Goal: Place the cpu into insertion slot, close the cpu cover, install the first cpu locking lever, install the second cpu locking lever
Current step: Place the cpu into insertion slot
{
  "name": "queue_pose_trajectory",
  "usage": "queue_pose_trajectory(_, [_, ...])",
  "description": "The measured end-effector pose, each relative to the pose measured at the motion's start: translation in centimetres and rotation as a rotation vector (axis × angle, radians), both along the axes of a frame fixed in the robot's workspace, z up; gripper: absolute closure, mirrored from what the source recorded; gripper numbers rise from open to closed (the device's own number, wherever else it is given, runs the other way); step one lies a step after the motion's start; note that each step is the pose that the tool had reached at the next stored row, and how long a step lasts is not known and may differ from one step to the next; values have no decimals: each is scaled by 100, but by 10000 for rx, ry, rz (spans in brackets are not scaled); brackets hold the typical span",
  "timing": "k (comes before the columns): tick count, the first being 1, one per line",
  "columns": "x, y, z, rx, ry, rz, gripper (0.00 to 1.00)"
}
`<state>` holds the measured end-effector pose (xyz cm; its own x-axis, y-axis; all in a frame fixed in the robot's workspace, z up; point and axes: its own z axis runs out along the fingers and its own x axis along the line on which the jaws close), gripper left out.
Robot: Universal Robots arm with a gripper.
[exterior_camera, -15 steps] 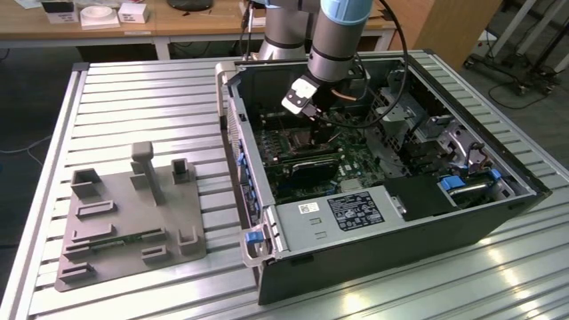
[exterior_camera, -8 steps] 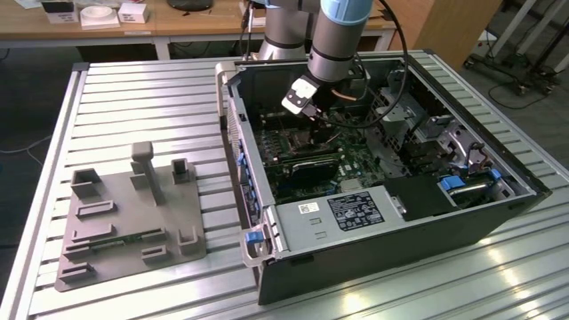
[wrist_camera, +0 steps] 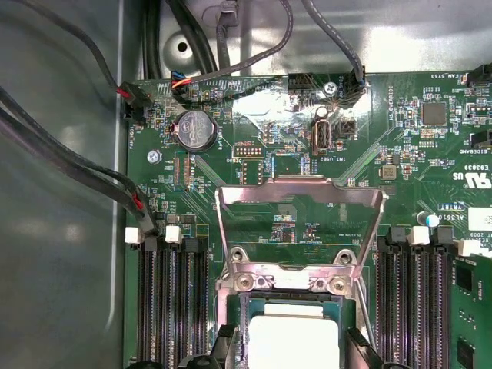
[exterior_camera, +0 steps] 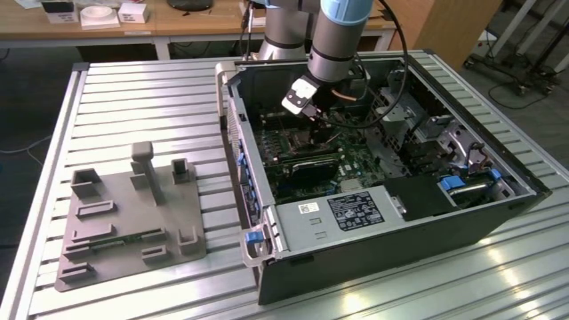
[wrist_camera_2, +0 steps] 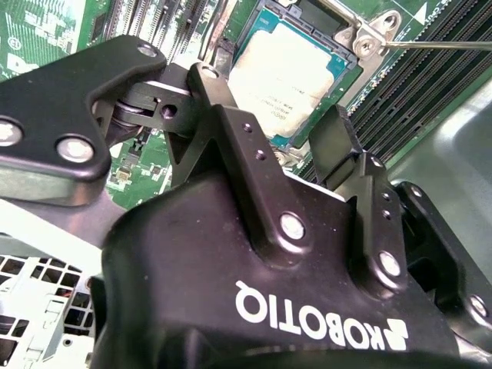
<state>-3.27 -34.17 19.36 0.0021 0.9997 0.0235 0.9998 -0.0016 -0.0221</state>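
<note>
The cpu (wrist_camera_2: 292, 73) is lying flat in the slot (wrist_camera_2: 344, 68), its pale metal top facing up and its edges sitting square with the dark socket rim, so the placing step is looking done. It is close to square, so no long axis is mattering here. What counts is that it is sitting directly below the gripper (wrist_camera_2: 270, 104), between the two fingers (wrist_camera_2: 338, 146). Each finger is standing just outside an opposite edge, on the sides facing the memory slots (wrist_camera: 171, 307). The jaws are spread wider than the chip and are holding nothing; whether a fingertip is brushing the socket rim cannot be told. The cover (wrist_camera: 301, 185) is standing swung open on its hinge at the slot's edge nearer the coin cell (wrist_camera: 194, 128), its square opening showing bare green board (wrist_camera: 430, 177), so it is not yet closed over the chip. A thin lever (wrist_camera_2: 438, 44) is lying unlatched beside the slot. In the exterior view the arm (exterior_camera: 342, 33) is reaching down into the open case (exterior_camera: 356, 263), which is lying on the slatted table (exterior_camera: 133, 100).
</note>
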Motion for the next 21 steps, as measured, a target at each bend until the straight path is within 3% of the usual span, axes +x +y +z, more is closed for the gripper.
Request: queue_pose_trajectory(21, [0,0,24,0,0,0,27])
